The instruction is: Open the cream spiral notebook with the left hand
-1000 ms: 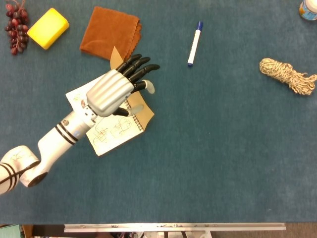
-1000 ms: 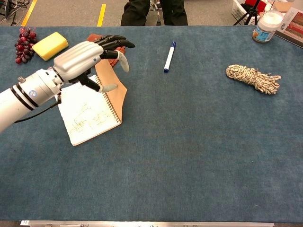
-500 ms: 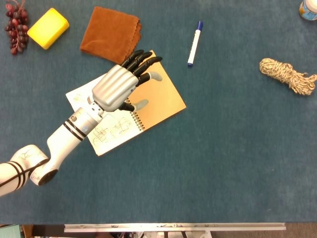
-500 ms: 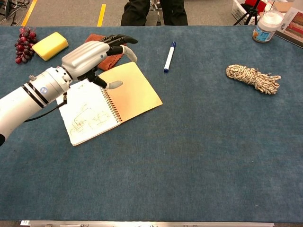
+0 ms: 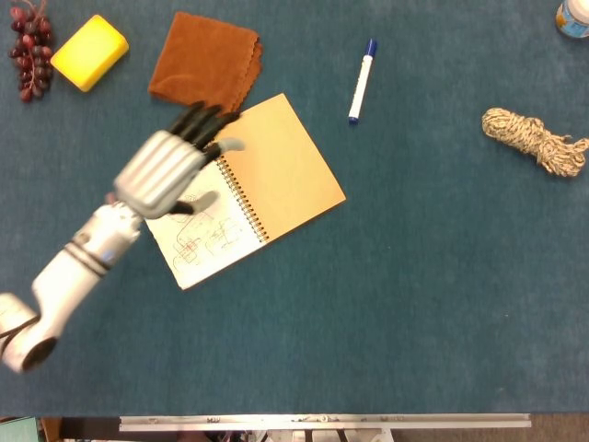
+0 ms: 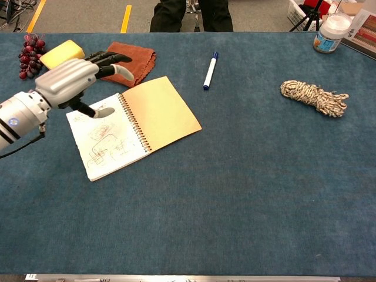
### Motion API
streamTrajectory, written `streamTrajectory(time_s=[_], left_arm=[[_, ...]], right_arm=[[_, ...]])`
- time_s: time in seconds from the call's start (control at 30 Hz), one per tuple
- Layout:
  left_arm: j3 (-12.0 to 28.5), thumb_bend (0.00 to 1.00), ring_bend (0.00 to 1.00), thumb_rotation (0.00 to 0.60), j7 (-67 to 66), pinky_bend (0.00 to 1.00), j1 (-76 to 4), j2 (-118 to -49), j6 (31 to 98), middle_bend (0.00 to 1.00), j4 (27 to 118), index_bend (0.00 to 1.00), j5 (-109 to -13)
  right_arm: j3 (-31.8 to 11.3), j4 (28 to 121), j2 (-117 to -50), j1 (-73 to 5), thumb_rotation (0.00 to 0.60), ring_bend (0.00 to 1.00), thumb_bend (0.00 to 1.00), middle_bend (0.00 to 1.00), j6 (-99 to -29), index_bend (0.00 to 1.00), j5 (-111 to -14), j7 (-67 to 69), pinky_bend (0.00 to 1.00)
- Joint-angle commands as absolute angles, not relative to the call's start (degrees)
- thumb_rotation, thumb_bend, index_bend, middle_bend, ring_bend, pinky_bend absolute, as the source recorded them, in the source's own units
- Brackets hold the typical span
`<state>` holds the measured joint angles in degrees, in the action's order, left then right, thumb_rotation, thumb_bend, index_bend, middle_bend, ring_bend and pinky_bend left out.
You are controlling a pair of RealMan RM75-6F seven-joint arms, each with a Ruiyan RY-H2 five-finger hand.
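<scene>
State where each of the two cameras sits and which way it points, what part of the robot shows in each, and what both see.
Head view: above the table, looking straight down; shows the left hand and forearm over the open notebook.
Chest view: lower, at the table's near edge, looking forward across it to the floor beyond; shows the left hand and forearm.
Shared: the left hand, notebook, cloth, pen, rope, sponge and grapes. The right hand shows in neither.

Matt paper notebook [image 5: 244,189]; glossy metallic robot hand [image 5: 164,170]; fuzzy tablecloth [image 5: 414,276].
</scene>
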<state>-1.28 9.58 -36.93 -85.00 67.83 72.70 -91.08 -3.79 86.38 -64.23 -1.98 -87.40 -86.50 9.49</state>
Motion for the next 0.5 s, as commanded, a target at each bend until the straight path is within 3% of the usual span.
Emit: streamTrajectory(time_s=[0.03,0.5], left_arm=[[-2.8,0.26,0.0,0.6,5.8,0.0,-32.7,-80.9,70.6,0.06,77.6,0.21,-88.8],[-3.3,0.26,0.0,0.6,-0.6,0.0,-18.3,-74.1,83.0,0.06,86.4,0.21,-82.1]], right_arm=[[-3.9,86.7,-63.9,-2.1,0.6,0.39,0.38,0.45,-86.7,0.54,-85.9,8.9,0.47],[-4.5,87.8,-64.0,-2.7,0.6,0.36,0.38,0.42,-85.6,0.54,-84.4,4.5,0.44]])
